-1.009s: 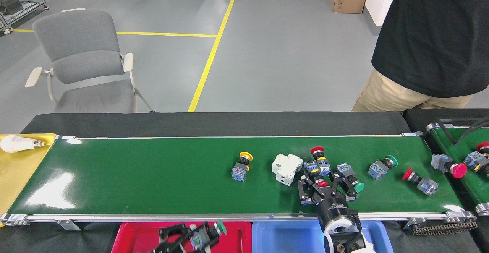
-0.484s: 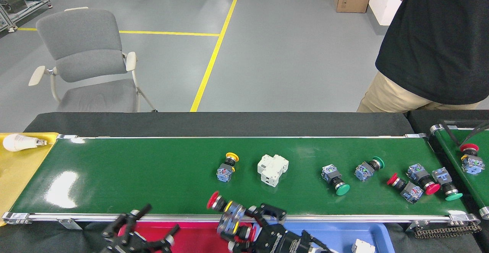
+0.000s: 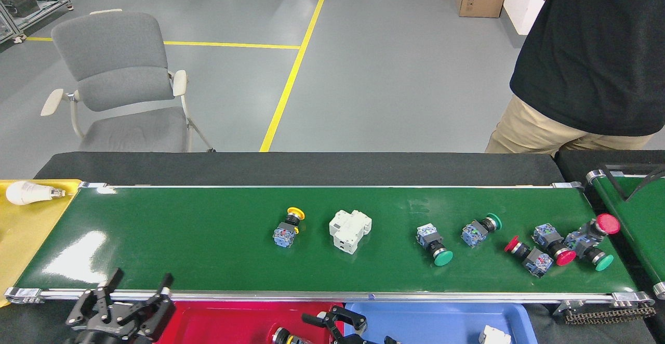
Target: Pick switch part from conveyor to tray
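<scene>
Black and bare, the left claw (image 3: pixel 136 298) hangs at the near rail of the conveyor (image 3: pixel 208 261), its prongs spread apart and holding nothing. The right claw (image 3: pixel 340 319) sits low over the seam between the red tray (image 3: pixel 228 318) and the blue tray (image 3: pixel 431 318); its prongs look spread, with a red-capped switch (image 3: pixel 283 336) lying in the red tray just beside them, though the frame edge cuts off most of that claw.

Out on the belt, a yellow-capped switch (image 3: pixel 287 226) lies near the middle, with a white breaker (image 3: pixel 349 230) just beside it to the right. Further right come a green-capped switch (image 3: pixel 434 244), another green one (image 3: pixel 480 228), then a tight cluster of switches (image 3: pixel 563 245) near the belt's right end. A bulb (image 3: pixel 28 193) rests on the yellow tray (image 3: pixel 21 240) at the left. A person (image 3: pixel 587 58) stands beyond the far side.

The step in hand looks like the drop-off into the red tray. Next, likely, a claw must reach out over the rail, line up across a switch body and close on it; the yellow-capped one is nearest the left claw.
</scene>
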Tool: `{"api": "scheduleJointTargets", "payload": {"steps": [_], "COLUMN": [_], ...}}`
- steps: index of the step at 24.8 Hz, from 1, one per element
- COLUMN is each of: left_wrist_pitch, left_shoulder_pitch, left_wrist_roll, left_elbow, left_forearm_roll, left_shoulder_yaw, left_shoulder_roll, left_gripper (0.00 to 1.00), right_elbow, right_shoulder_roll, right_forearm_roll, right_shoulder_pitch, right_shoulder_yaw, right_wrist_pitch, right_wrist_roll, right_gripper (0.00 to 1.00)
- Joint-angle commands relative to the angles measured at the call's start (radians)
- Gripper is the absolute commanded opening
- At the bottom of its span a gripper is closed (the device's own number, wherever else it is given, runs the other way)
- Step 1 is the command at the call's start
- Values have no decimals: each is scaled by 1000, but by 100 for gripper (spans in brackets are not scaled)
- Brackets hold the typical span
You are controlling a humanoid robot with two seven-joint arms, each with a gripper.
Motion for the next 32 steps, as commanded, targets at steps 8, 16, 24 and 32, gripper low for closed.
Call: {"api": "scheduleJointTargets", "payload": {"steps": [8, 16, 24, 32], "left_wrist_pitch": [11, 5, 14, 20], "left_shoulder_pitch": [-189, -277, -398, -462], "left_wrist_roll": [-39, -39, -29, -20], "left_elbow": [116, 241, 415, 531], "left_forearm_roll": [-97, -117, -117, -114], "left_shoulder_yaw": [-46, -103, -112, -112], "left_shoulder_roll": [-30, -24, -24, -17], "left_gripper": [100, 100, 99, 52], "right_elbow": [-80, -63, 42, 144], "right_shoulder_roll": [80, 66, 27, 65], "right_forearm_roll": [-7, 7, 50, 54], "right_shoulder_pitch": [192, 148, 6, -86], "right_shoulder_yaw": [-367, -371, -311, -236], "right_wrist_pitch": [510, 605, 693, 696], "right_wrist_roll": [-163, -148, -70, -62], "right_gripper": [100, 100, 100, 100]}}
